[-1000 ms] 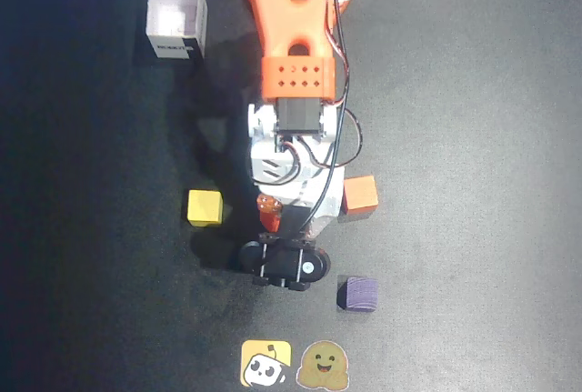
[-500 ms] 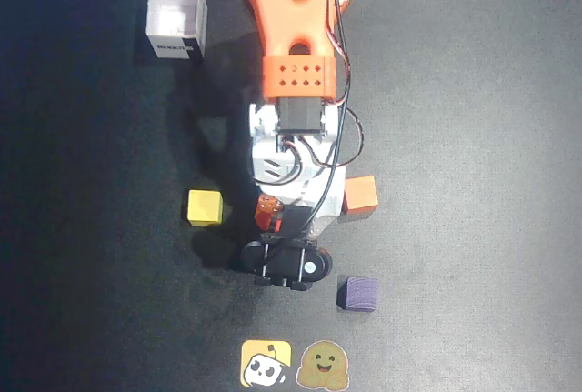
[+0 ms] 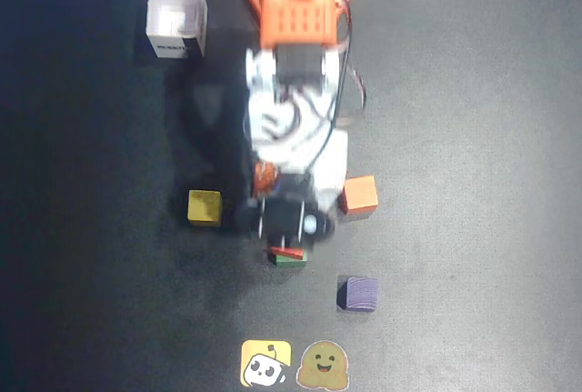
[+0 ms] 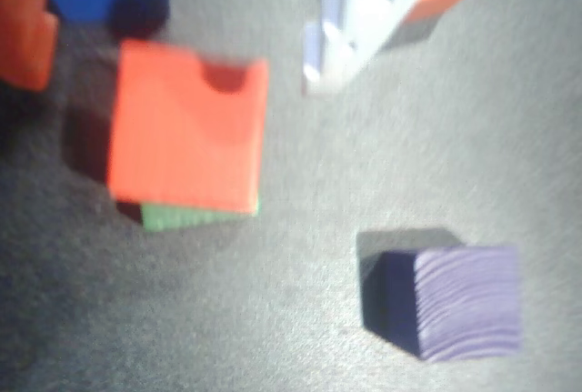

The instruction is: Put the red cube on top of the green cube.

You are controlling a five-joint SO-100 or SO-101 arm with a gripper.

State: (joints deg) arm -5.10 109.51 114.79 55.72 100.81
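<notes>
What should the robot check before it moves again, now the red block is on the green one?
1. Red cube on top of the green cube: ok, in the wrist view only a green strip shows beneath it.
2. Stack squared up: not ok, the red one sits slightly offset.
3. Gripper let go of the red cube: ok; in the overhead view it hangs right over the stack but the wrist view shows no fingers around the cube.
4. Purple cube clear of the stack: ok, apart.
5. Orange cube and yellow cube apart from the stack: ok.
</notes>
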